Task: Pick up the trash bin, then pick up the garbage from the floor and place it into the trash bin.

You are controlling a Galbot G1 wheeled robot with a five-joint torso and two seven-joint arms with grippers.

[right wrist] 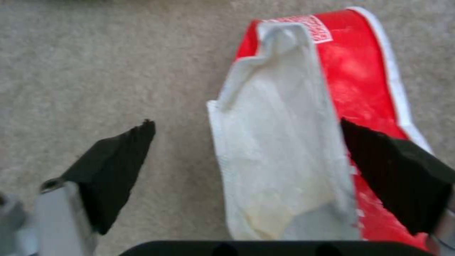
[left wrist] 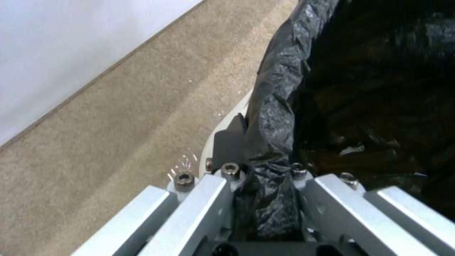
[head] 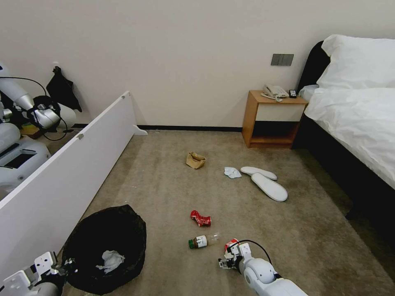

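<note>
right tool (right wrist: pixel 246 156) hangs spread around the snack packet (right wrist: pixel 303 142) on the floor (head: pixel 164 185); its limp flap could slip out. left tool (left wrist: pixel 265 199) pinches the trash bin (head: pixel 105 248) rim (thin liner may tear).
</note>
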